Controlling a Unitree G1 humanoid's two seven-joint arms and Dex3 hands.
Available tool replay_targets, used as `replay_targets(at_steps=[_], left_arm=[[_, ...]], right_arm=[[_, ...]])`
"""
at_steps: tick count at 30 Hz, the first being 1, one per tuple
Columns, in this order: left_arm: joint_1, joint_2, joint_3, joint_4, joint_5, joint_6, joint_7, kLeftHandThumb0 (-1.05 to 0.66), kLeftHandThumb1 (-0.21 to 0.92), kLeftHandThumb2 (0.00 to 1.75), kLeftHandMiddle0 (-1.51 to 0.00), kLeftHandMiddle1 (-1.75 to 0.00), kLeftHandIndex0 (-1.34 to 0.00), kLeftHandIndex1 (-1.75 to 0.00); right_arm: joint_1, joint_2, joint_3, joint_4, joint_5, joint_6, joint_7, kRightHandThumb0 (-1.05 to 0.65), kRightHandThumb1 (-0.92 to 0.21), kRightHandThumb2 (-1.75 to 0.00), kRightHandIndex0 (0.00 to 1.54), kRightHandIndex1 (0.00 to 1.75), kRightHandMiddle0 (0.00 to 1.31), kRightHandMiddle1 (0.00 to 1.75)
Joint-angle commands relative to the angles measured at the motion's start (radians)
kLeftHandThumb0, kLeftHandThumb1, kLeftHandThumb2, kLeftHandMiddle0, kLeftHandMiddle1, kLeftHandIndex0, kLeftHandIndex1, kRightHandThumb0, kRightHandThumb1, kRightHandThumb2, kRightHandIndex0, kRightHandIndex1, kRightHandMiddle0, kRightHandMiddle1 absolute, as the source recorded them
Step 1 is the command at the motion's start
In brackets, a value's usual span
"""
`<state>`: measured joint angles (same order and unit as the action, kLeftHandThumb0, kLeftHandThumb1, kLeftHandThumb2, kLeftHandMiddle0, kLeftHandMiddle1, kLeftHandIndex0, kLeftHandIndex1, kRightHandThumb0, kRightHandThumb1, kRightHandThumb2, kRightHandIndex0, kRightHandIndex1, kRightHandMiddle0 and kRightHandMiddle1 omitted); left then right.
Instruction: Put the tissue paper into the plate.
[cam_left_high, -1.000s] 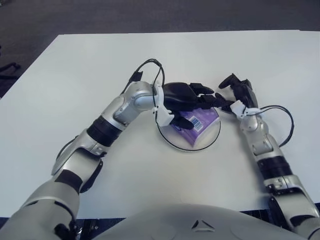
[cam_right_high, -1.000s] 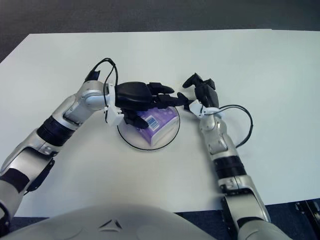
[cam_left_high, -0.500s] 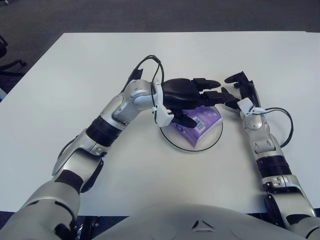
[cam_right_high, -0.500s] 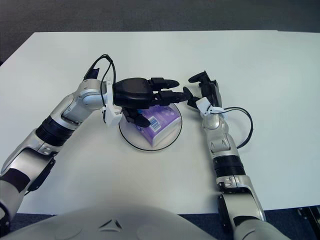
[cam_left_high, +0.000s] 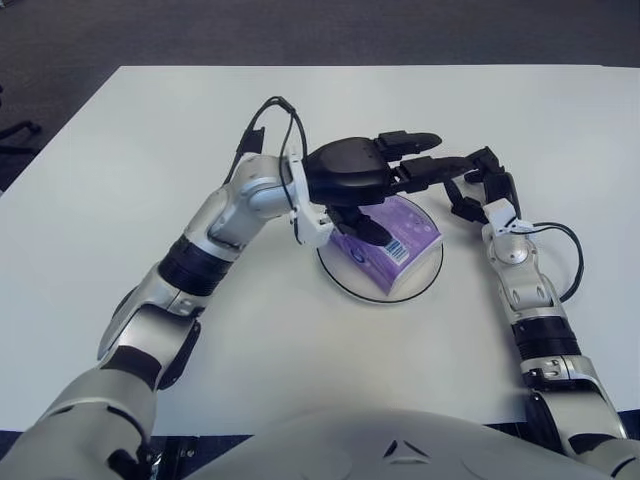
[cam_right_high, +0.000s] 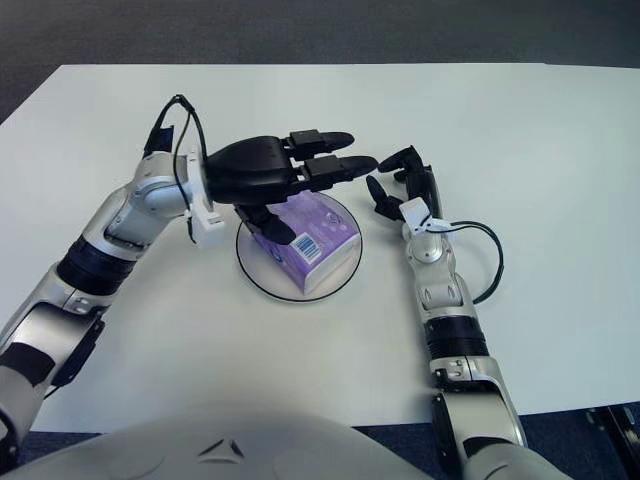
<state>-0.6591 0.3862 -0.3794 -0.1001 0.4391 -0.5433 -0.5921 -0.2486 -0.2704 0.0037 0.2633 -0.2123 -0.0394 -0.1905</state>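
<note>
Under left robot hand (cam_left_high: 372, 178), tissue pack (cam_left_high: 388, 240) half-hidden

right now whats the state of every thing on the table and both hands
tissue pack: lying in the plate, free of both hands
plate: flat on the table, holding the tissue pack
left hand: above the plate's far side, fingers spread, holding nothing
right hand: by the plate's right rim, fingers relaxed, holding nothing
table: white, bearing the plate
</note>
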Motion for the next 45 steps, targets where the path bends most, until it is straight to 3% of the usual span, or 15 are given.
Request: replay_targets(at_steps=[1,8,9,10,11,13,16,21,26,30,34,36,37,42,45], left_arm=[[0.027,0.033,0.044,-0.027,-0.021,0.025,0.010,-1.05,0.92,0.85,-0.17,-0.06,0.00,-0.10],[0.054,0.046,0.065,-0.060,-0.016,0.070,0.011,-1.04,0.92,0.83,-0.25,-0.09,0.00,-0.22],[0.065,0.047,0.077,-0.066,0.010,0.064,0.040,-1.03,0.92,0.83,-0.26,-0.09,0.00,-0.23],[0.072,0.047,0.085,-0.071,0.028,0.060,0.060,-1.02,0.92,0.88,-0.28,-0.10,0.00,-0.25],[0.082,0.048,0.097,-0.072,0.043,0.054,0.083,-1.01,0.92,0.91,-0.30,-0.11,0.00,-0.26],[0.096,0.050,0.109,-0.066,0.058,0.045,0.111,-0.99,0.92,0.94,-0.32,-0.12,0.00,-0.30],[0.104,0.053,0.118,-0.054,0.072,0.036,0.140,-0.95,0.92,0.96,-0.36,-0.13,0.00,-0.40],[0.123,0.061,0.151,-0.027,0.110,0.010,0.226,-0.90,0.92,0.99,-0.42,-0.17,0.00,-0.59],[0.175,0.029,0.199,0.012,0.152,0.016,0.380,-0.91,0.92,1.05,-0.42,-0.64,0.00,-0.90],[0.224,0.021,0.238,0.066,0.111,-0.008,0.464,-0.94,0.92,1.09,-0.43,-0.94,-0.01,-1.14],[0.254,-0.025,0.284,0.086,0.061,0.030,0.534,-0.95,0.92,1.08,-0.45,-1.24,-0.09,-1.30],[0.259,-0.036,0.295,0.093,0.047,0.037,0.553,-0.94,0.92,1.05,-0.50,-1.38,-0.13,-1.37],[0.263,-0.049,0.302,0.094,0.027,0.050,0.558,-0.86,0.92,1.02,-0.51,-1.51,-0.13,-1.51],[0.275,-0.090,0.336,0.091,-0.080,0.108,0.553,-0.73,0.92,0.86,-0.63,-1.69,-0.28,-1.70],[0.295,-0.098,0.368,0.096,-0.156,0.125,0.542,-0.50,0.80,0.80,-0.72,-1.73,-0.30,-1.73]], right_arm=[[0.180,0.090,0.028,0.093,0.023,0.006,0.004,-0.01,-0.70,-0.80,0.30,1.67,0.28,1.67],[0.180,0.090,0.028,0.095,0.024,0.004,0.004,-0.01,-0.70,-0.80,0.30,1.67,0.28,1.67],[0.145,0.083,-0.013,0.156,0.089,-0.052,0.060,-0.01,-0.70,-0.80,0.30,1.67,0.28,1.67],[0.118,0.077,-0.044,0.202,0.139,-0.095,0.102,-0.17,-0.58,-0.96,0.63,1.70,0.39,1.70],[0.102,0.075,-0.065,0.232,0.173,-0.125,0.130,-0.28,-0.49,-1.08,0.85,1.72,0.47,1.71],[0.095,0.075,-0.076,0.249,0.193,-0.147,0.145,-0.38,-0.41,-1.19,1.05,1.73,0.54,1.73],[0.094,0.079,-0.081,0.261,0.200,-0.165,0.153,-0.45,-0.35,-1.27,1.19,1.74,0.59,1.74],[0.091,0.085,-0.090,0.275,0.209,-0.200,0.165,-0.48,-0.32,-1.31,1.26,1.75,0.61,1.75],[0.088,0.079,-0.084,0.284,0.199,-0.219,0.167,-0.49,-0.30,-1.34,1.28,1.75,0.63,1.75],[0.092,0.078,-0.083,0.276,0.210,-0.226,0.189,-0.49,-0.31,-1.33,1.27,1.75,0.62,1.75],[0.099,0.079,-0.090,0.262,0.234,-0.230,0.224,-0.48,-0.33,-1.30,1.27,1.75,0.61,1.75],[0.100,0.080,-0.093,0.260,0.237,-0.229,0.231,-0.48,-0.34,-1.29,1.27,1.75,0.60,1.75],[0.100,0.081,-0.095,0.258,0.239,-0.228,0.234,-0.47,-0.34,-1.29,1.28,1.75,0.60,1.75],[0.102,0.082,-0.103,0.252,0.247,-0.225,0.246,-0.47,-0.35,-1.27,1.28,1.75,0.59,1.75],[0.103,0.081,-0.106,0.249,0.251,-0.224,0.251,-0.47,-0.36,-1.26,1.28,1.75,0.58,1.75]])
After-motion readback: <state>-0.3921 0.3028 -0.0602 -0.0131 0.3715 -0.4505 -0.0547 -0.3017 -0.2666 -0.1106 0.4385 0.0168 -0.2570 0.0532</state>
